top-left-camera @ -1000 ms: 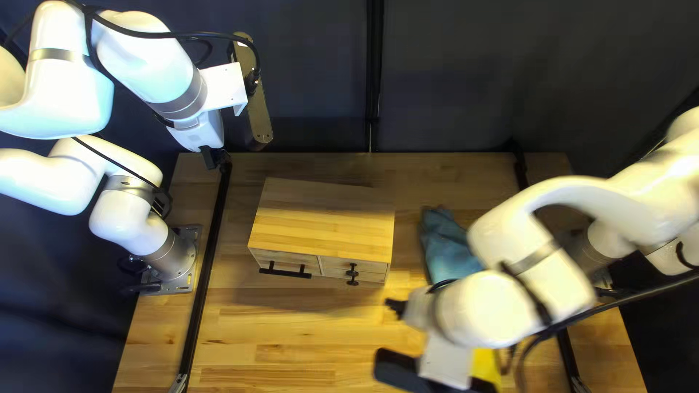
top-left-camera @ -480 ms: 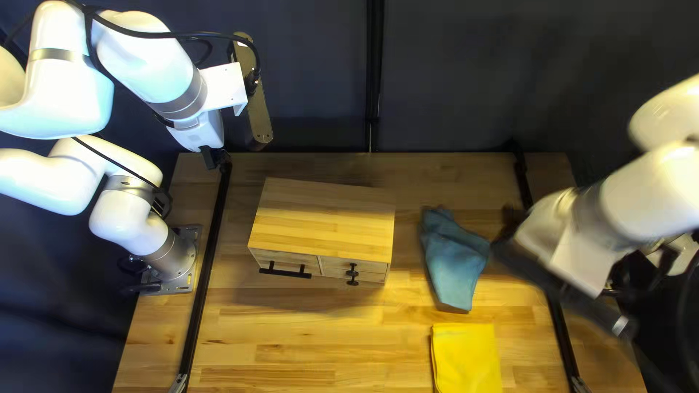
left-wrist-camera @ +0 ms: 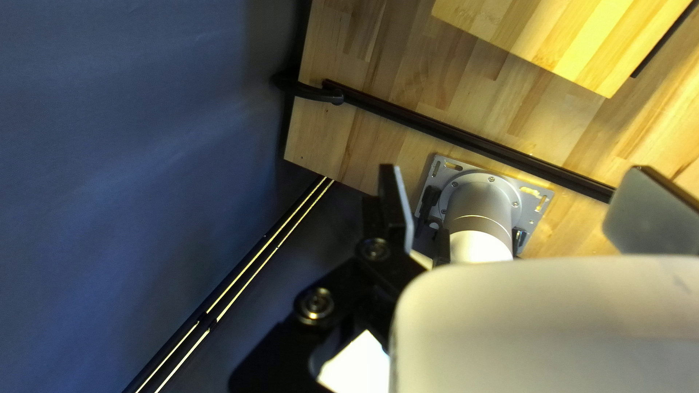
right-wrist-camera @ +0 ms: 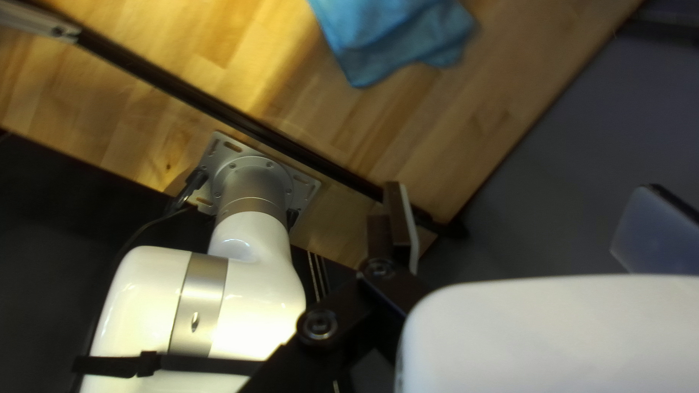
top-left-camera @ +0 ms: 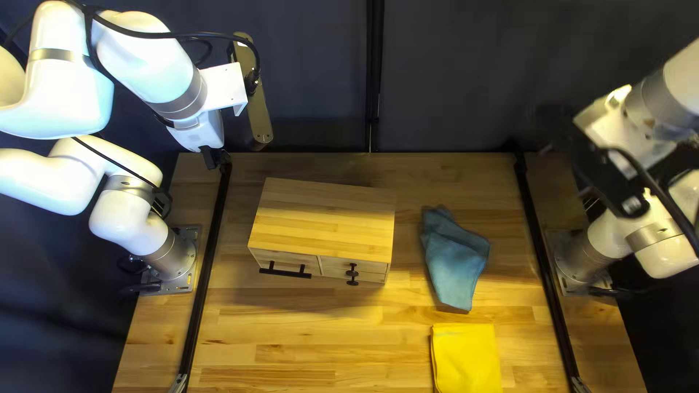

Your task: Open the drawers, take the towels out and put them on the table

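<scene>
Top left view first: the wooden drawer chest (top-left-camera: 322, 221) is sitting around the middle of the tabletop (top-left-camera: 306, 349), with both drawers looking shut and facing the near edge. The blue towel (top-left-camera: 454, 262) is lying crumpled between the chest and the tabletop's right edge. The yellow towel (top-left-camera: 465, 356) is lying folded flat right at the near edge, toward the near right corner. Both arms are hanging raised by their own edges, well apart from the towels. Left wrist view: the left fingers (left-wrist-camera: 397, 207) are standing wide apart with nothing between them, above the left arm's base (left-wrist-camera: 480, 210) at the left edge. Right wrist view: the right fingers (right-wrist-camera: 401, 210) are spread wide too, gripping nothing, hanging over the far right corner, with the blue towel well ahead of them.
</scene>
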Controlling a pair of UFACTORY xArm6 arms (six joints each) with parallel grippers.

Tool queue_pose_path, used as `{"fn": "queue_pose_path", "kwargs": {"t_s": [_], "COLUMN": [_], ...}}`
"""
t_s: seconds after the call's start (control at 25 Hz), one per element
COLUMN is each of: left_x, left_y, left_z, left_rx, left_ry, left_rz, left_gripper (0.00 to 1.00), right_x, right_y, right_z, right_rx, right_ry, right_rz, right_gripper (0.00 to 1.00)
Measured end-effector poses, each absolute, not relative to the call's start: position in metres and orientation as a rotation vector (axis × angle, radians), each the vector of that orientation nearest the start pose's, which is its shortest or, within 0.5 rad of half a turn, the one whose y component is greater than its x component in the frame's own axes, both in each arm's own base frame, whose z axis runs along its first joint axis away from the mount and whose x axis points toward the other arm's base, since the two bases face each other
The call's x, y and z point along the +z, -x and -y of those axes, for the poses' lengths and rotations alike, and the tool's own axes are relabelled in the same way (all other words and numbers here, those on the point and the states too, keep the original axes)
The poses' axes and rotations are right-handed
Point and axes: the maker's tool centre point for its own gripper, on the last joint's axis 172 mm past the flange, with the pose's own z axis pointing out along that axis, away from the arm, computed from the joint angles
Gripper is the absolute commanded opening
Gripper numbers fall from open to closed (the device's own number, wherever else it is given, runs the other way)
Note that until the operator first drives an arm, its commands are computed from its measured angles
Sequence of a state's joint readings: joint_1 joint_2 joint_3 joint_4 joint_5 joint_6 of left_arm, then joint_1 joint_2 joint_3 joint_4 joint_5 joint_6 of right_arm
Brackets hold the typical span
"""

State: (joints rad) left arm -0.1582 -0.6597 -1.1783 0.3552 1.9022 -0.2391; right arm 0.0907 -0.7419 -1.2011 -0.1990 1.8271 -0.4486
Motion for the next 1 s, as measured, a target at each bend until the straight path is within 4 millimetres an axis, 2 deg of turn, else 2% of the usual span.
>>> {"fn": "queue_pose_path", "kwargs": {"t_s": [0.16, 0.36, 0.6, 1.0], "left_x": [0.433, 0.433, 0.433, 0.433], "left_y": [-0.244, -0.244, -0.244, -0.244], "left_z": [-0.059, -0.059, -0.059, -0.059], "left_rx": [-0.007, -0.007, -0.007, -0.007], "left_ry": [2.784, 2.784, 2.784, 2.784], "left_rz": [0.261, 0.261, 0.261, 0.261], "left_gripper": [1.00, 1.00, 1.00, 1.00], "right_x": [0.449, 0.435, 0.424, 0.423], "right_y": [-0.245, -0.254, -0.271, -0.272], "right_z": [0.065, 0.085, 0.081, 0.079], "right_rx": [-0.159, -0.180, -0.148, -0.144], "right_ry": [3.280, 3.246, 3.207, 3.205], "right_rz": [0.588, 0.343, 0.187, 0.170], "right_gripper": [1.00, 1.00, 1.00, 1.00]}}
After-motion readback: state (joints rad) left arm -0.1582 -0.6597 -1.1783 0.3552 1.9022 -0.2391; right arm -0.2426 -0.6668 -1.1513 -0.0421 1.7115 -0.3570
